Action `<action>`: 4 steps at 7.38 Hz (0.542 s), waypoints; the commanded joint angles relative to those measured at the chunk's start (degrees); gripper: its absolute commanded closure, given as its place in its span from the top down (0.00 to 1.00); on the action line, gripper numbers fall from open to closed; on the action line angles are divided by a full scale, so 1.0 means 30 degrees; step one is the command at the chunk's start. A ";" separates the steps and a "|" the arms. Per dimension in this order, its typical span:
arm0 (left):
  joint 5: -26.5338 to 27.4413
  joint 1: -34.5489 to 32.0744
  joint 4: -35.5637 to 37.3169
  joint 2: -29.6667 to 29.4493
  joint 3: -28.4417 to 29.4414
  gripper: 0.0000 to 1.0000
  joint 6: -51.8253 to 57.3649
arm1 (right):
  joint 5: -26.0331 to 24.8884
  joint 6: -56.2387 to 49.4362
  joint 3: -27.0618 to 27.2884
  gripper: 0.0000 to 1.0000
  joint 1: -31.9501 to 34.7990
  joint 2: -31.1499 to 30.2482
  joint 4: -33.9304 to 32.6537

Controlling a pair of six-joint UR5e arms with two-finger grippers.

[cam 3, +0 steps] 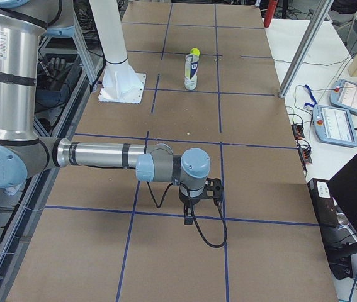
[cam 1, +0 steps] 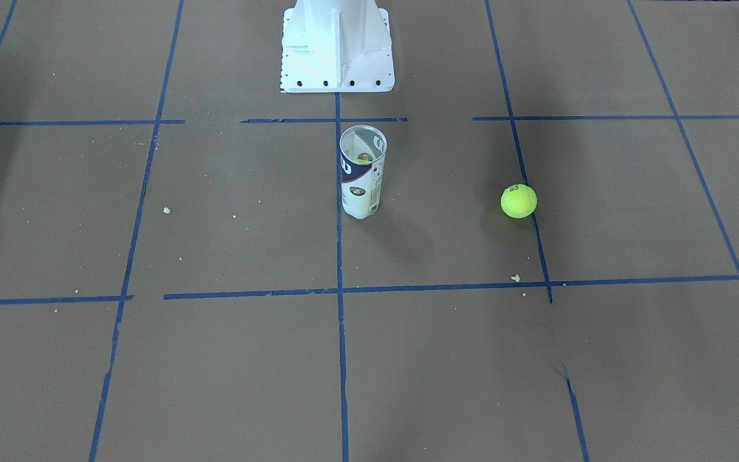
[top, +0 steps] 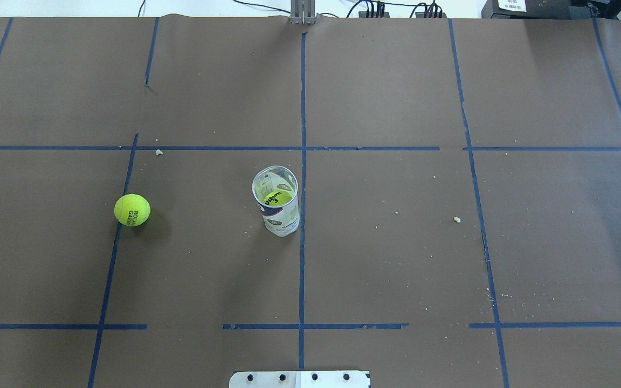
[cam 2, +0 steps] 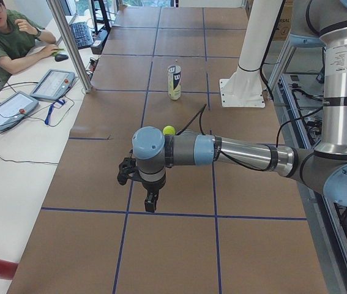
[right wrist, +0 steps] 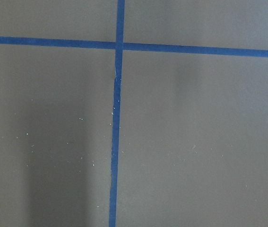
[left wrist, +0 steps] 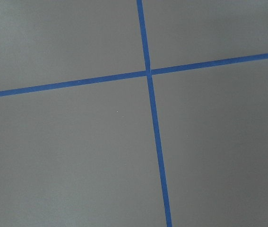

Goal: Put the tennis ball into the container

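The tennis ball (cam 1: 518, 201) (top: 132, 209) lies loose on the brown table, on a blue tape line on my left side. The container (cam 1: 362, 172) (top: 276, 202) stands upright and open-topped near the table's middle, about a tube's height from the ball. Another yellow-green ball (top: 277, 198) sits inside it. My left gripper (cam 2: 125, 174) hangs over the table's left end, well away from the ball (cam 2: 169, 130). My right gripper (cam 3: 213, 189) hangs over the right end, far from the container (cam 3: 192, 71). I cannot tell whether either is open or shut. Both wrist views show only table and tape.
The white robot pedestal (cam 1: 337, 45) stands behind the container. Blue tape lines (top: 302, 242) grid the brown table, with small crumbs (top: 457, 219) scattered about. An operator (cam 2: 2, 33) sits at a side desk with two tablets (cam 2: 52, 84).
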 commanded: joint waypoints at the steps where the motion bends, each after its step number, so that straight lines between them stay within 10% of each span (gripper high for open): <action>1: 0.0000 0.0001 0.0058 -0.0029 -0.0075 1.00 0.0116 | 0.0000 0.0000 -0.0001 1.00 0.0000 -0.0013 0.0000; 4: 0.0001 0.0030 -0.0058 -0.0668 -0.0515 1.00 -0.0057 | 0.0000 0.0000 -0.0001 1.00 0.0000 -0.0013 0.0000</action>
